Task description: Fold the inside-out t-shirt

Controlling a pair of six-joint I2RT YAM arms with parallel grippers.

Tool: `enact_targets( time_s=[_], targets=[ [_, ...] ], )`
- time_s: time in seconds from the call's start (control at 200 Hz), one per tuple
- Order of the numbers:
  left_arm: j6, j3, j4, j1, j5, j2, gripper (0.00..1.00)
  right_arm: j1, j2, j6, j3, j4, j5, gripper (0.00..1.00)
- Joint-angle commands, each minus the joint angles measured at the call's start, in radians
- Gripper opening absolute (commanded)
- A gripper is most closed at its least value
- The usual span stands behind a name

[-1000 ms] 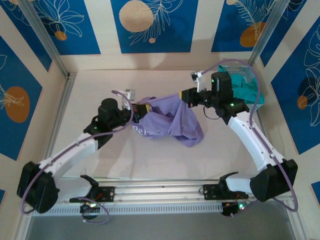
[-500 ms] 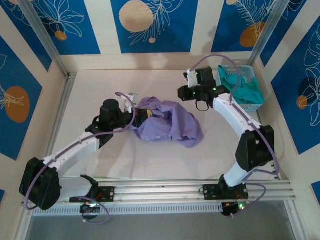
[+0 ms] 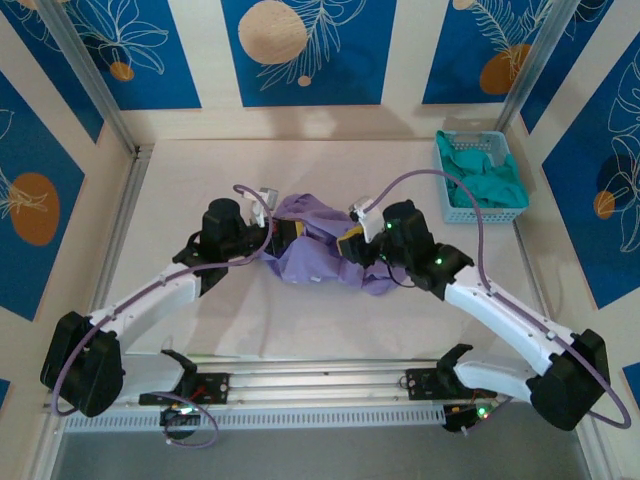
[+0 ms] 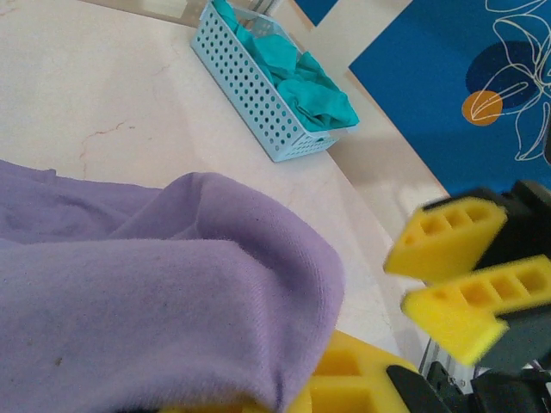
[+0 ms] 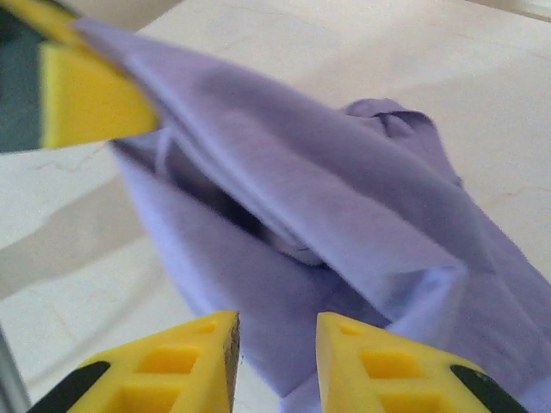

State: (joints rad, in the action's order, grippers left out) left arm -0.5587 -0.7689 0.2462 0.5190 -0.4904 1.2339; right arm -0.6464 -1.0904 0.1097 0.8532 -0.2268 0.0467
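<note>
The lavender t-shirt [image 3: 325,250] lies crumpled in a heap at the middle of the bench [image 3: 200,170], well apart from the blue basket [image 4: 250,90], with one raised fold clamped in the left fingers [image 5: 86,107], while the right fingers [image 5: 185,361] stand apart, gripping nothing, close against the heap's right side.

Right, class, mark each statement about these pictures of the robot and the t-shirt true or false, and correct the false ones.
1. The t-shirt lies bunched up in the middle of the table. True.
2. The teal cloth lies flat beside the t-shirt. False: it sits in the basket at the far right corner.
3. The right gripper is open, close to the t-shirt. True.
4. The left gripper is empty. False: it grips a fold of the t-shirt.
</note>
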Motion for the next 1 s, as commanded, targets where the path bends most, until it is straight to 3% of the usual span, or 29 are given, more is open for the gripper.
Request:
enact_targets(
  time_s=[0.0, 0.42, 0.7, 0.855, 0.91, 0.995],
  targets=[
    [0.02, 0.002, 0.014, -0.012, -0.023, -0.003, 0.0, -0.01, -0.05, 0.044, -0.045, 0.138, -0.067, 0.26],
    [0.021, -0.001, 0.013, -0.011, -0.04, -0.002, 0.0, 0.047, -0.302, 0.158, 0.004, 0.334, -0.096, 0.24],
    [0.022, 0.001, 0.016, -0.011, -0.04, 0.002, 0.0, 0.055, -0.361, 0.165, 0.024, 0.376, -0.164, 0.37],
    [0.024, 0.002, 0.016, -0.012, -0.039, 0.003, 0.0, 0.055, -0.391, 0.176, 0.02, 0.405, -0.176, 0.39],
    [0.026, 0.003, 0.015, -0.011, -0.039, 0.004, 0.0, 0.056, -0.405, 0.173, 0.034, 0.403, -0.173, 0.33],
    [0.033, 0.006, -0.002, -0.011, -0.017, 0.001, 0.0, 0.062, -0.385, 0.161, 0.043, 0.384, -0.166, 0.12]
  ],
)
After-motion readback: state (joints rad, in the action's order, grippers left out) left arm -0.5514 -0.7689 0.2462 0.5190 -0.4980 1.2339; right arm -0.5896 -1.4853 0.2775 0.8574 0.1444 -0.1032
